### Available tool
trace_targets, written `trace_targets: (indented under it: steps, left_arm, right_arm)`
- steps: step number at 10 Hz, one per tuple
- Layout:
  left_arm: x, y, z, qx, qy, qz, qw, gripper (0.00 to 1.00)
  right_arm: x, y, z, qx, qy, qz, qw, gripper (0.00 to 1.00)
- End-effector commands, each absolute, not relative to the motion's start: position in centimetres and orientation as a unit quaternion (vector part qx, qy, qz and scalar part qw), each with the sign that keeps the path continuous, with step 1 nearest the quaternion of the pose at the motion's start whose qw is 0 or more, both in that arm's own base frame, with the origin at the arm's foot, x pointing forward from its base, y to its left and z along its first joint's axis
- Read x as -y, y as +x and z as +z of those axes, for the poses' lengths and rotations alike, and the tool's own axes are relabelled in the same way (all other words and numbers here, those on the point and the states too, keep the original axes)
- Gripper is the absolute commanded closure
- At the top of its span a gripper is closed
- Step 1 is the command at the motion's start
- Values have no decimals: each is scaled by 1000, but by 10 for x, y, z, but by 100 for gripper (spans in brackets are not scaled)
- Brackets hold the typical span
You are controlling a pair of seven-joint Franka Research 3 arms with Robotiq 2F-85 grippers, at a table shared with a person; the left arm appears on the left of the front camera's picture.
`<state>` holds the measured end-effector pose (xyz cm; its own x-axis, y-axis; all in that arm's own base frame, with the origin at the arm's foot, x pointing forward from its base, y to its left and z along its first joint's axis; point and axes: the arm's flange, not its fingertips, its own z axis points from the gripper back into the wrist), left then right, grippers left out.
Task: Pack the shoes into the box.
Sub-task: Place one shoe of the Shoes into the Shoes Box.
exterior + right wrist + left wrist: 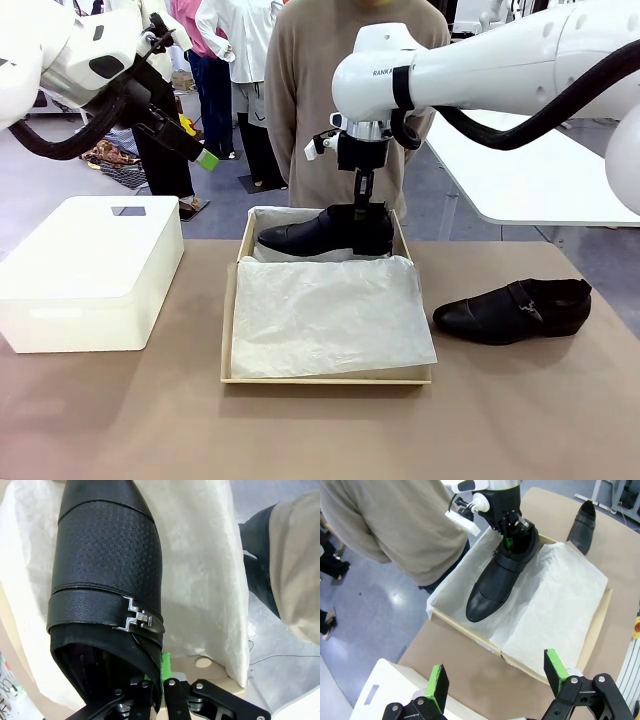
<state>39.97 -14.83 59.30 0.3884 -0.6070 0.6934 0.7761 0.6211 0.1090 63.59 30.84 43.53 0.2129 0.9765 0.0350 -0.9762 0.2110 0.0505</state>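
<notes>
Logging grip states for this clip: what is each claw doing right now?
Left claw: open, holding nothing.
Right claw: shut on the black shoe at the box's far end.

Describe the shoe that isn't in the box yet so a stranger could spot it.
Find the tan cardboard box lined with white tissue, mid-table. To its right, the robot's right, a black shoe lies alone on the brown tabletop, toe toward the box. Its twin is at the box's far end, gripped by the right end effector; this one is untouched.
</notes>
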Motion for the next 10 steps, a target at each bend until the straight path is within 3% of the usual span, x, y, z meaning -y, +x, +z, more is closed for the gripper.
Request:
trace_targets:
  steps: [1, 9, 10]
  left_arm:
    - [146, 401, 592, 364, -125, -424, 820, 0]
    - [146, 401, 592, 364, -125, -424, 820, 0]
    - [146, 401, 592, 364, -125, -424, 820, 0]
  right_arm:
    - [-308, 642, 430, 6, 34, 640, 768, 100]
    - [-310, 650, 395, -8, 42, 650, 759, 100]
    - [-310, 649, 395, -11, 45, 650, 758, 86]
